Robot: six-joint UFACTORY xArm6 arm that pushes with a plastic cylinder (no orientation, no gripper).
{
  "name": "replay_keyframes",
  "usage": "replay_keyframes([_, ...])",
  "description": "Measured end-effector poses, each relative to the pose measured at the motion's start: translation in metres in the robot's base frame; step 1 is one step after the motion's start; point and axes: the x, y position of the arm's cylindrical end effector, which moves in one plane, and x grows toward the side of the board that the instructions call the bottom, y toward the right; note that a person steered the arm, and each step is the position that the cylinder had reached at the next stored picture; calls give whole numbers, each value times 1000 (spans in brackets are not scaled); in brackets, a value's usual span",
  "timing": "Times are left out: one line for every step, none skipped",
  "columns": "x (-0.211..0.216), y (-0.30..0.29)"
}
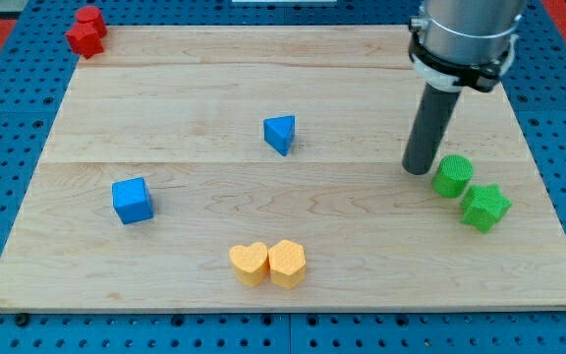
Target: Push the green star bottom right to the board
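Observation:
The green star (485, 207) lies near the board's right edge, toward the view's lower right. A green round block (453, 176) sits just up-left of it, touching or nearly touching it. My tip (418, 170) rests on the board just left of the green round block, a small gap apart, and up-left of the star. The dark rod rises from it to the grey arm at the view's top right.
A blue triangular block (280, 134) lies mid-board. A blue cube (132, 200) is at the left. A yellow heart (249, 264) and a yellow hexagon (287, 263) touch near the bottom edge. Two red blocks (86, 31) sit at the top-left corner of the wooden board (263, 88).

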Motion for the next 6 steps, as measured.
replay_keyframes([4,24])
replay_keyframes([5,27])
replay_keyframes([4,16])
replay_keyframes([-17,16])
replay_keyframes([-35,42])
replay_keyframes([-35,68])
